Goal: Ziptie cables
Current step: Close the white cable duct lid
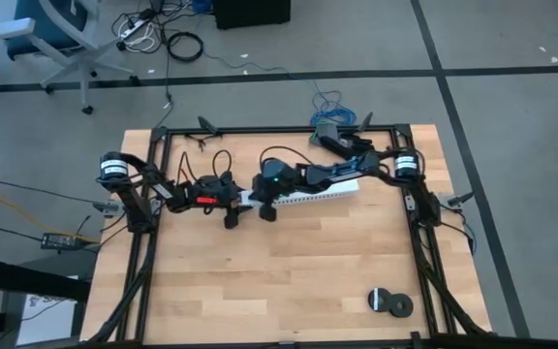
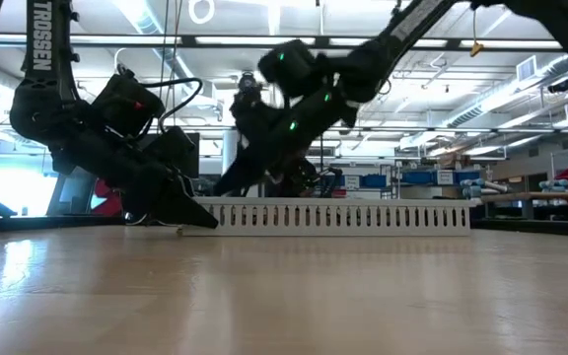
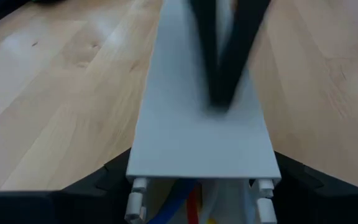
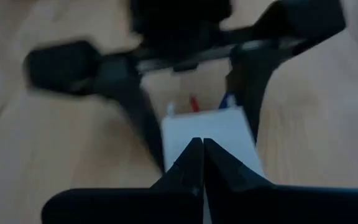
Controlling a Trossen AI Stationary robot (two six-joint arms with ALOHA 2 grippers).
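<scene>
A white slotted channel with a plain lid lies on the wooden table. The cables, blue, red and yellow, show inside its open left end and again in the right wrist view. My left gripper sits at that end, its fingers around the channel. My right gripper is shut, with its tips over the lid just beyond the left gripper. In the low view the tips stand slightly above the channel's top edge. No zipties are in view. My left gripper holds the channel's left end between its two fingers, one on each long side wall. The fingers come in low from the table's left, slanting down and lying along the channel. The channel rests flat on the table. My right gripper's shut tips are close over the lid; I cannot tell whether they touch it.
Two black rolls lie near the table's near right corner. A blue coil of wire lies on the floor beyond the far edge behind the right arm. A black frame borders the table. Bare wood spreads across the near half.
</scene>
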